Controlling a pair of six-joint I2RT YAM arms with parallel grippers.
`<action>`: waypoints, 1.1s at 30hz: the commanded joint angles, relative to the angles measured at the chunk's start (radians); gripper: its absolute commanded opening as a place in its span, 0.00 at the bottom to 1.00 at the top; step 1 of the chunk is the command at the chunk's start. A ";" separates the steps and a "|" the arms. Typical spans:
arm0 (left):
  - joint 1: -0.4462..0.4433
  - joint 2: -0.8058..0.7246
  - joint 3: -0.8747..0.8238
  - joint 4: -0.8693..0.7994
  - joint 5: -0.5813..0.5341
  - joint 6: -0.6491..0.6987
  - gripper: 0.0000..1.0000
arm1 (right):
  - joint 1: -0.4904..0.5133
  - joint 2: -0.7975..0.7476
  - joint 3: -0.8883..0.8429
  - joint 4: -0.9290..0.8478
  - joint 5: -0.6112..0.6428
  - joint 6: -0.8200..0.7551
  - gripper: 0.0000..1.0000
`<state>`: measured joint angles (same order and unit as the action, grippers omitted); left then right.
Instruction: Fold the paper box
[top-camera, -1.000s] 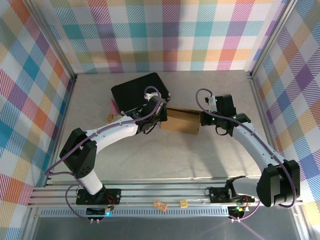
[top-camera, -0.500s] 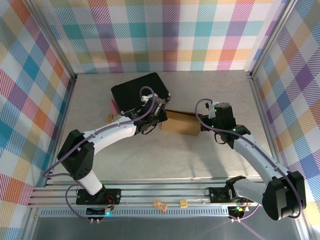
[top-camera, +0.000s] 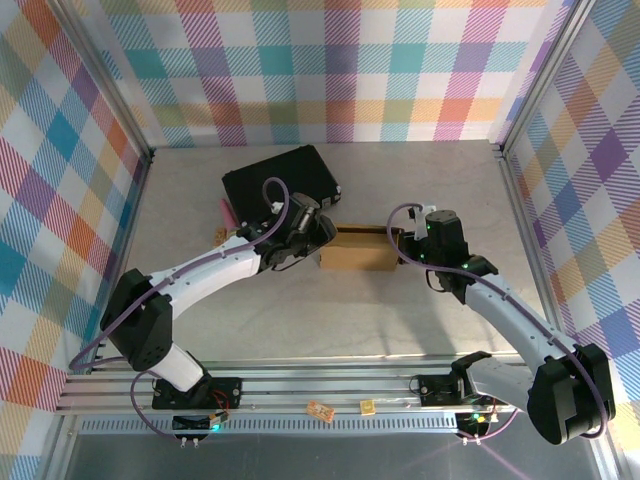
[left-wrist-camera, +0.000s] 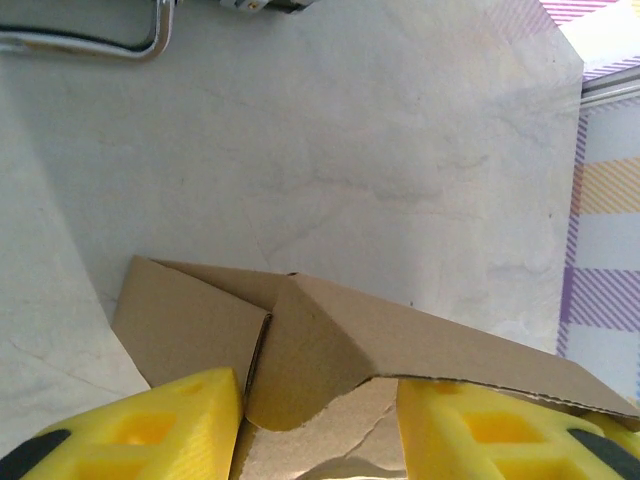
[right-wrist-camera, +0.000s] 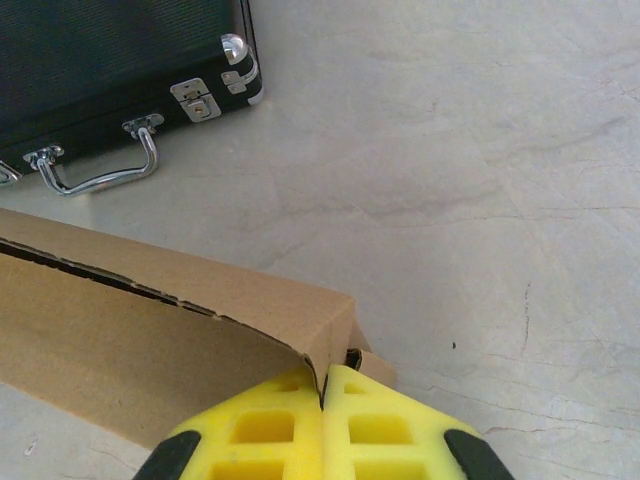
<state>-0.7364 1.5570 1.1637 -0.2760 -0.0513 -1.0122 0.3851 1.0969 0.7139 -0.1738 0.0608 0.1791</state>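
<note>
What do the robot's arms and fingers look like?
The left arm and right arm are both smooth white tubes with chunky black joints. A thin purple cable loops along each one. The fingers are bright yellow blocks with square holes and black patches.

Twin arms, white over black.
Left arm (top-camera: 205, 268) and right arm (top-camera: 505, 305) had white shells, black joints and looping purple cables (top-camera: 276, 192); fingers (left-wrist-camera: 150, 430) were yellow blocks with moulded pockets and black corners.

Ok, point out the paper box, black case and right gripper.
paper box (top-camera: 356, 252): top external view, its middle.
black case (top-camera: 278, 177): top external view, bare lid.
right gripper (right-wrist-camera: 325, 388): right wrist view, between fingertips.
</note>
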 joint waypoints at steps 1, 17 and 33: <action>0.009 0.003 -0.033 -0.068 0.096 -0.089 0.46 | 0.020 0.014 -0.025 -0.029 -0.023 -0.001 0.00; 0.020 0.026 -0.039 -0.052 0.164 0.030 0.29 | 0.046 0.083 0.026 -0.073 0.065 -0.007 0.00; 0.019 -0.112 -0.120 -0.043 0.205 0.018 0.50 | 0.064 0.120 0.053 -0.081 0.124 -0.008 0.00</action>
<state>-0.7128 1.4887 1.0679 -0.3119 0.1116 -0.9482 0.4355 1.1866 0.7662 -0.1654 0.1925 0.1753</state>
